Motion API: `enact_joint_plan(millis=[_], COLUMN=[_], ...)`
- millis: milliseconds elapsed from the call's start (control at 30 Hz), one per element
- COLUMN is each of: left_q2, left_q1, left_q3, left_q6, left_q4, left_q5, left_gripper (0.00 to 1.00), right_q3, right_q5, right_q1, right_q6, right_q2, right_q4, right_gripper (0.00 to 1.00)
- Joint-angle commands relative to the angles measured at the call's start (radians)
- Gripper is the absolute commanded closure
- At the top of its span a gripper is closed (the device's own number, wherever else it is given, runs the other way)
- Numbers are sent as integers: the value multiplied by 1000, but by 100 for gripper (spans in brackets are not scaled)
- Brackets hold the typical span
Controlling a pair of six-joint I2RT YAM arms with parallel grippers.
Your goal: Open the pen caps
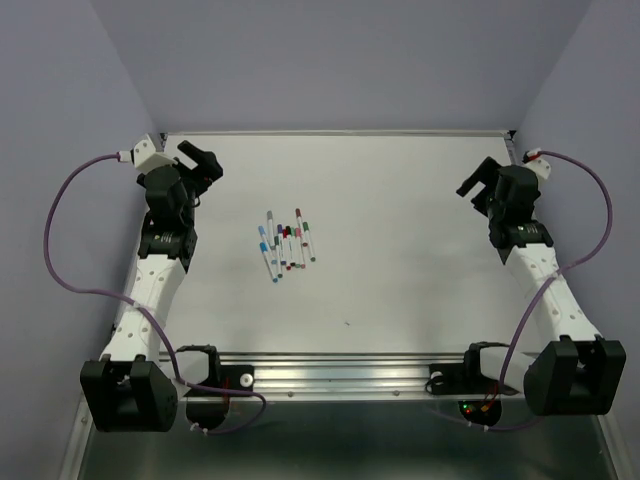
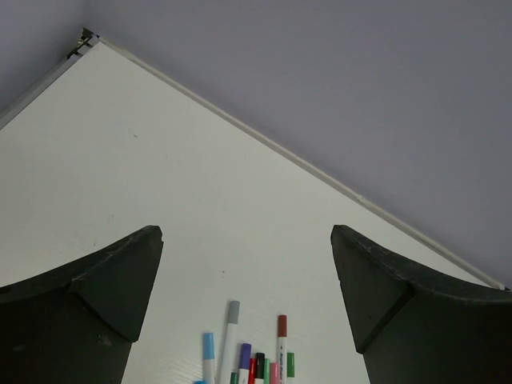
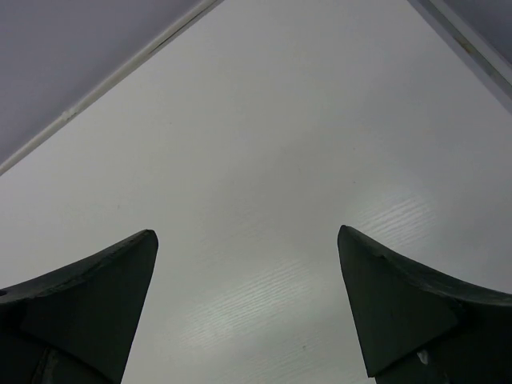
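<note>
Top view, pens: we see the pens in a loose row on the tabletop, their long axes roughly parallel and running from the far edge toward the arm bases.
Top view, nearer arm: the left gripper is near the row, which lies to its right and back toward the bases. The right gripper is well apart from it.
Left wrist view: the gripper is spread wide and holds nothing. The pen caps show low and centred between its fingers.
Right wrist view: the gripper is wide and empty. We see only tabletop ahead, no pens.
Our judgement: the left arm suits the first reach.
</note>
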Motion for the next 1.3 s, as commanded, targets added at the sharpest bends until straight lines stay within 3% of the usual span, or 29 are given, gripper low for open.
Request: enact_joint_plan(millis=[0,100,233,333,467,600,833,1033,1267], left_q2=[-19,-22,-27,-28,-27,-16,24,44,48], left_q1=[0,0,0,0,0,-1,0,0,0], left_q3=[-3,-5,-16,-19,-26,-31,-39,-34,-40], left_q6=[0,3,9,14,27,34,14,12,9], left_q4=[30,30,33,29,21,4,-10,-26,-25], left_q5=[5,8,9,8,8,-3,45,51,62], left_gripper=[2,2,2,2,2,1,1,1,1], right_q3=[23,32,93,138,201,282,529,691,701], right_q5=[-53,-13,-320,-392,-182,-159,-14,27,25], right_q1=[-3,-3,-3,34,275,506,756,798,844], right_q6=[-51,4,-57,-118,-204,-229,-267,-249,-270], right_q2=[-24,5,86,151,228,358,674,875,918], right_q4=[27,12,-9,-32,-62,-75,-138,-232,-242], right_gripper=[0,0,0,0,0,0,0,0,0])
